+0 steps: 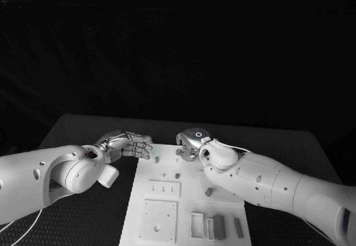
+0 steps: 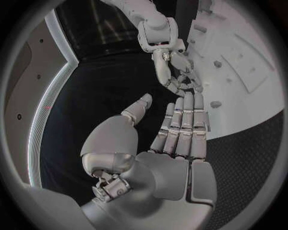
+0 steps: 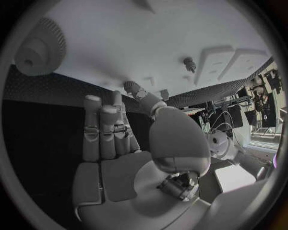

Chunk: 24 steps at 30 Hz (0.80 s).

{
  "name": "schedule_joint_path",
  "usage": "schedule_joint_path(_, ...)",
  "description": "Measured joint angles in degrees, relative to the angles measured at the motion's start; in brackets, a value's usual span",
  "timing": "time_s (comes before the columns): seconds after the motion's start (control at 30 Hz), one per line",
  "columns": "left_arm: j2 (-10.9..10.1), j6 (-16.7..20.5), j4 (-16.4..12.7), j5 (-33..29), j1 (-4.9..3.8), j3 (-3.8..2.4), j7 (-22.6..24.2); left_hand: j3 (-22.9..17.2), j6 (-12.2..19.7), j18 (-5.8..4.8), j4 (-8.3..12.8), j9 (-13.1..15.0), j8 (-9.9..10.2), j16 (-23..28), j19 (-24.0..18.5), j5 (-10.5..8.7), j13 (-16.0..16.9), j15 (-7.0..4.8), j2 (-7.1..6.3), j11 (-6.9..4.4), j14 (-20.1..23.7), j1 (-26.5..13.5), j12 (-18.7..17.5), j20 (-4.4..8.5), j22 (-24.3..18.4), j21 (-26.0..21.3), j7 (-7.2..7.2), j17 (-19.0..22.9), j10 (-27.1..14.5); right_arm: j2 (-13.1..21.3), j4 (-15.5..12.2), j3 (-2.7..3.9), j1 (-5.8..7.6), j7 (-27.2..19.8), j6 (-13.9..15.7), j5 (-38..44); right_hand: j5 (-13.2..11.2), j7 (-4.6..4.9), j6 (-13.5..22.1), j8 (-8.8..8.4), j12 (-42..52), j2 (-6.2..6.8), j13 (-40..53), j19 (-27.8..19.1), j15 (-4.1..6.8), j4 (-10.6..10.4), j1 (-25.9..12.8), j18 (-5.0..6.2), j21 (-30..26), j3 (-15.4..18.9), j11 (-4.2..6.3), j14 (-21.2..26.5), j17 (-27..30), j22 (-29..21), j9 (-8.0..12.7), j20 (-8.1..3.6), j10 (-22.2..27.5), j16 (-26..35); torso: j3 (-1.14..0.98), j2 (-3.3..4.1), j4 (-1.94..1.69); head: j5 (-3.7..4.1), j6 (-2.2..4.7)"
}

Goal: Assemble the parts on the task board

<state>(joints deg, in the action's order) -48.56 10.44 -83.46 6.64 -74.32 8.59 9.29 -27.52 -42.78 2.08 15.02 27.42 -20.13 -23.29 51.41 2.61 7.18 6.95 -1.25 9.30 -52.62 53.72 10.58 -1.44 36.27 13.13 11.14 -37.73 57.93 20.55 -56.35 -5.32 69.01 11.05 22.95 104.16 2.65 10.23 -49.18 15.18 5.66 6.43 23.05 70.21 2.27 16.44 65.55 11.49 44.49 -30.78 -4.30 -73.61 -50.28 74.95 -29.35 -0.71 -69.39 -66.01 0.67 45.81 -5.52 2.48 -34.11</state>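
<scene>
Both the left hand [image 1: 128,144] and right hand [image 1: 191,143] hover empty with fingers apart over the board [image 1: 139,233]; its small pegs [image 1: 208,191] look light, rigid and slippery, best pinched at the sides.

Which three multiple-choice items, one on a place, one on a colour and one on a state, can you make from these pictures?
1. Where on the task board are the left hand and the right hand?
A) far end B) near end C) middle
2. What colour is the task board?
A) black B) white C) blue
3. What does the right hand hold?
A) a gear B) a peg C) nothing

Answers:
1 A: in the head view both hands are at the board's far edge.
2 B: it is white on the black table.
3 C: the right wrist view shows a bare palm and fingers apart.
</scene>
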Motion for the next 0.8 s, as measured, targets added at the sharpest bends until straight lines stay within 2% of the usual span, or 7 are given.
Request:
schedule_joint_path(0.17, 0.0, 0.0, 0.1, 0.0, 0.0, 0.0, -0.1, 0.0, 0.0, -0.01, 0.0, 0.0, 0.0, 0.2, 0.0, 0.0, 0.0, 0.0, 0.0, 0.19, 0.0, 0.0, 0.0, 0.0, 0.0, -0.2, 0.0, 0.0, 0.2, 0.9, -0.5, 0.0, 0.0, -0.2, 0.6, -0.6, 0.0, 0.0, 0.0, 0.0, -0.1, 0.0, -0.1, 0.0, -0.03, 0.0, 0.0, -0.04, 0.0, 0.0, -0.01, 0.0, 0.0, 0.0, 0.0, 0.01, 0.0, 0.0, 0.0, 0.0, -0.05, -0.06, 0.0)
schedule_joint_path(0.27, -0.1, 0.0, 0.1, 0.0, 0.0, 0.0, -0.1, 0.0, 0.0, -0.02, 0.0, 0.0, 0.0, 0.2, 0.0, 0.0, 0.0, 0.0, 0.0, 0.19, 0.0, 0.0, 0.0, 0.0, 0.0, -0.2, 0.0, 0.0, 0.2, 3.0, -2.9, 0.04, 0.01, -0.2, 1.0, -0.9, 0.0, 0.0, 0.0, 0.0, -0.1, 0.0, -0.1, 0.0, -0.06, 0.0, 0.0, -0.06, 0.0, 0.0, -0.1, 0.1, 0.0, 0.0, 0.0, 0.01, 0.1, 0.0, -0.02, -0.01, -0.04, -0.12, 0.15)
schedule_joint_path(0.3, -0.2, 0.0, 0.1, 0.0, 0.0, 0.0, -0.1, 0.0, 0.0, -0.02, 0.0, 0.0, 0.0, 0.2, 0.0, 0.0, 0.0, 0.0, 0.0, 0.19, 0.0, 0.0, 0.0, 0.0, 0.0, -0.2, 0.0, 0.0, 0.2, 3.9, -4.0, 0.3, -0.02, -0.2, 1.1, -0.9, 0.0, 0.0, 0.0, 0.0, -0.1, 0.0, -0.1, 0.0, -0.06, 0.0, 0.0, -0.07, 0.0, 0.0, -0.1, 0.1, 0.0, 0.0, 0.0, 0.02, 0.1, 0.0, -0.04, -0.01, -0.04, -0.16, 0.22)
schedule_joint_path(0.37, -0.4, 0.0, 0.1, 0.0, 0.0, 0.01, -0.1, 0.0, 0.0, -0.02, 0.0, 0.0, 0.0, 0.2, 0.0, 0.0, 0.0, 0.0, 0.0, 0.19, 0.0, 0.0, 0.0, 0.0, 0.0, -0.2, 0.0, 0.0, 0.2, 5.7, -6.3, 2.07, -0.07, -0.1, 1.3, -1.1, 0.0, -0.01, 0.0, 0.0, -0.3, 0.97, -0.3, 0.0, -0.06, 0.0, -0.3, -0.07, 0.0, 0.0, -0.1, 0.1, 0.1, 0.0, 0.0, 0.02, 0.1, 0.0, -0.07, -0.01, 0.03, -0.19, 0.35)
schedule_joint_path(0.4, -0.4, 0.0, 0.1, 0.0, 0.0, 0.01, -0.1, 0.0, 0.0, -0.02, 0.0, 0.0, 0.0, 0.2, 0.0, 0.0, 0.0, 0.0, 0.0, 0.19, 0.0, 0.0, 0.0, 0.0, 0.0, -0.2, 0.0, 0.0, 0.2, 6.3, -7.2, 2.4, 0.27, -0.1, 1.4, -1.1, 0.0, -0.01, 0.0, 0.0, -0.4, 1.05, -0.3, 0.0, -0.06, 0.0, -0.3, -0.07, 0.0, 0.0, -0.11, 0.1, 0.1, 0.0, 0.0, 0.02, 0.1, 0.0, -0.1, -0.01, 0.08, -0.22, 0.42)
schedule_joint_path(0.6, -0.7, 0.0, 0.1, 0.0, -0.01, 0.01, 0.0, 0.0, -0.7, -0.04, 0.0, 0.0, 0.0, 0.2, 0.0, 0.0, 0.0, 0.0, 0.0, -0.04, 0.0, 0.0, 0.0, 0.0, 0.1, -0.2, 0.08, -0.3, 0.9, 10.7, -9.9, 3.16, 3.1, -0.1, 1.3, -3.5, 0.0, -0.1, 0.1, 0.0, -0.4, 1.42, -0.4, 0.1, -0.06, -0.6, -0.7, -0.08, 0.0, -0.5, -0.11, 0.1, 0.2, 0.0, 0.0, -0.11, 0.1, -0.3, -0.22, -0.01, 0.34, -0.16, 0.8)
schedule_joint_path(0.8, -0.7, -0.1, 0.1, 0.0, -0.01, 0.0, 0.3, 0.0, -1.4, -0.04, 0.0, 0.0, 0.0, 0.5, 0.0, 0.0, 0.1, -0.19, 0.0, -0.4, -0.2, 0.0, 0.0, 0.0, 0.2, -0.2, 0.01, -0.6, 1.7, 13.7, -8.8, 3.21, 3.85, -1.3, -1.2, -8.2, 0.0, -0.11, 0.1, 0.0, -0.4, 2.82, -0.3, 0.1, -0.06, -1.4, -2.1, -0.08, -0.4, -0.2, -0.11, 0.1, 0.4, 0.0, 0.0, -0.11, 0.1, -0.3, -0.4, -0.02, 0.64, -0.09, 1.14)
